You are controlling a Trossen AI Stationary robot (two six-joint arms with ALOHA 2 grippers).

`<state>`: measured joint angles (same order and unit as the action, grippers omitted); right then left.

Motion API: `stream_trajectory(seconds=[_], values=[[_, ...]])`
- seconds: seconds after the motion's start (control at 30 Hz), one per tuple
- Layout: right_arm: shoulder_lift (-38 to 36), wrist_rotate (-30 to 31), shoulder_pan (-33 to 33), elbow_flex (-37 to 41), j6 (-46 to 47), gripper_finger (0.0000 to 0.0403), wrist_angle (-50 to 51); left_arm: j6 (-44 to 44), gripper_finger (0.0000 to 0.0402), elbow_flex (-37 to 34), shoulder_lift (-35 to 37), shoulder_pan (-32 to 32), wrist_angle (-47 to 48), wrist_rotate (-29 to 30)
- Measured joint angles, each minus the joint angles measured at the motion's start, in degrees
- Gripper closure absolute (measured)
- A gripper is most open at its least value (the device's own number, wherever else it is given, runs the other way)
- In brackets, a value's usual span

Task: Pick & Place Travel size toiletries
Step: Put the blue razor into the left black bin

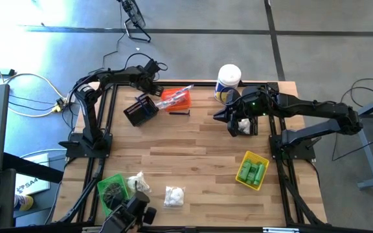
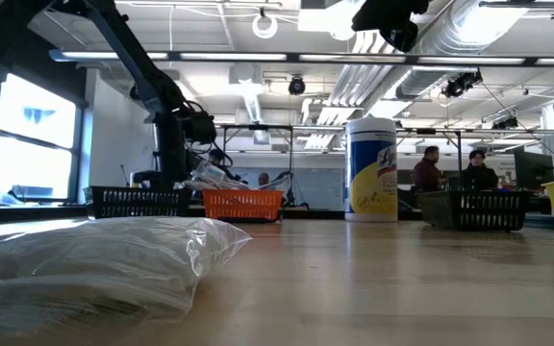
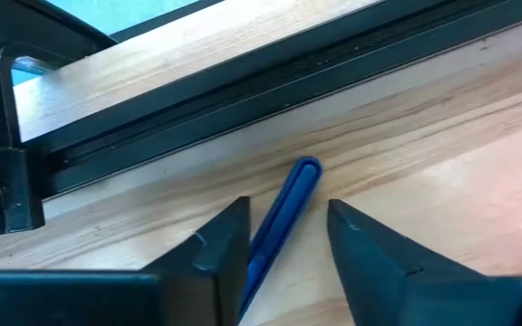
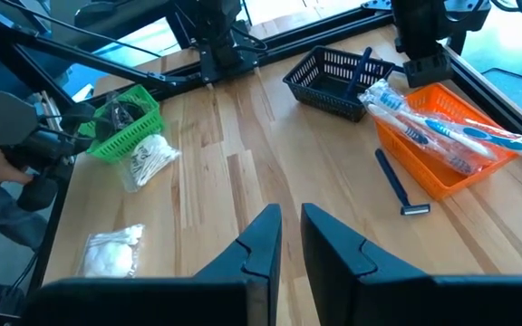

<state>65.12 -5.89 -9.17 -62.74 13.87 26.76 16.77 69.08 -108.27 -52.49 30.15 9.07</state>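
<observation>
Now the left claw (image 3: 284, 240) hangs low with its fingers open on both sides of a thin blue plastic stick (image 3: 284, 213) jutting up out of a black bin near the back edge. It looks light, stiff and slippery; pinch its middle.

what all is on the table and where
canister: one, white with yellow label, far edge
orange bin: one, far side
toothbrush packets: several, clear-wrapped, in the orange bin
black bins: two, one beside the orange bin, one under the right end effector
razor: one, blue, on the table by the orange bin
blue stick: one, near the far rail
yellow bin: one, near right
green bottles: several, in the yellow bin
green bin: one, near left
puff and swab bags: one each, white, near edge
left end effector: open, astride the blue stick
right end effector: by the canister
</observation>
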Motion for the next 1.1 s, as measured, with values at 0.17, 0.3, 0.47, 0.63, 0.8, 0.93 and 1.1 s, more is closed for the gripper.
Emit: stream_trajectory(seconds=[0.17, 0.3, 0.47, 0.63, 0.8, 0.93, 1.1], values=[[0.00, 0.00, 0.00, 0.00, 0.00, 0.0365, 0.00, 0.00, 0.0311, 0.00, -0.02, 0.04, -0.11, -0.02], [0.00, -0.03, 0.00, 0.00, 0.02, 0.0365, 0.00, 0.00, 0.0352, 0.00, -0.04, 0.02, -0.05, 0.29], [0.00, -0.15, 0.00, 0.00, 0.02, 0.0365, 0.00, 0.01, 0.0381, 0.00, -0.04, 0.00, 0.02, 0.51], [0.00, -0.46, 0.00, 0.00, 0.04, 0.0365, 0.00, -0.56, 0.0374, 0.00, -0.04, 0.00, 0.20, 0.73], [0.00, -0.48, 0.00, 0.00, 0.04, 0.0365, -0.02, -2.16, 0.0374, 0.02, -0.04, 0.00, 1.27, 1.71], [0.00, -0.48, 0.00, 0.00, 0.96, 0.0365, -0.02, -3.49, 0.0376, 0.00, 0.21, -0.02, 1.84, 2.37], [0.00, -0.29, 0.00, 0.00, 1.33, 0.0365, -0.02, -5.14, 0.0376, -0.11, 1.92, -0.04, 2.04, 4.64]])
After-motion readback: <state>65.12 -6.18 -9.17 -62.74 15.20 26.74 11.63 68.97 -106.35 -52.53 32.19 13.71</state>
